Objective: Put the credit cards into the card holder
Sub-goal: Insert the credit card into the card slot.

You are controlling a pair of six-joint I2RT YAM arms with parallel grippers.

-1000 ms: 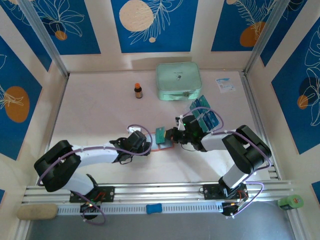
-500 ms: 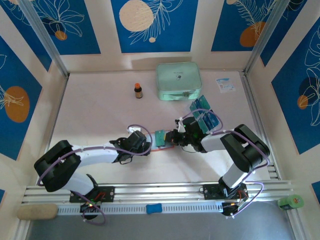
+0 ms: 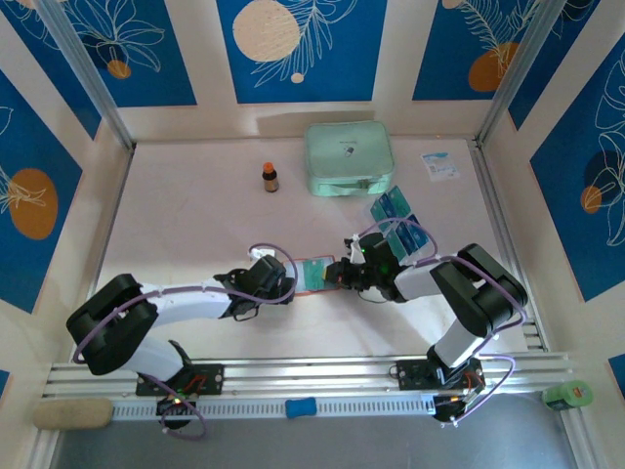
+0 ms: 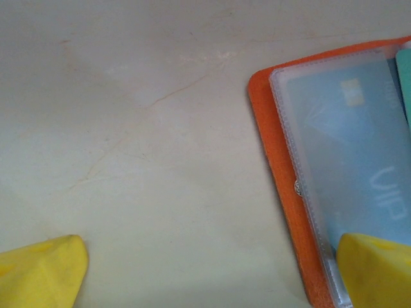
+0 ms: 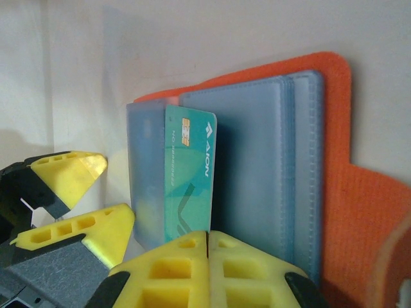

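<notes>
The card holder [image 3: 314,274] lies open on the table between the arms, orange with clear sleeves [image 5: 257,160]. My right gripper [image 5: 207,250] is shut on a teal credit card [image 5: 189,173], whose far end stands against the sleeves. In the top view the right gripper [image 3: 338,275] is at the holder's right edge. My left gripper [image 4: 210,269] is open at the holder's left side, one fingertip [image 4: 376,266] over a sleeve that holds a pale card [image 4: 359,160]. More credit cards [image 3: 398,223] lie fanned behind the right arm.
A mint-green zip case [image 3: 349,158] sits at the back middle, with a small brown bottle [image 3: 270,177] to its left. A white paper slip [image 3: 439,165] lies at the back right. Walls close in the table on three sides.
The right gripper has brought the teal card down and toward the front, from above the holder to against its sleeves. The left arm has stayed put.
</notes>
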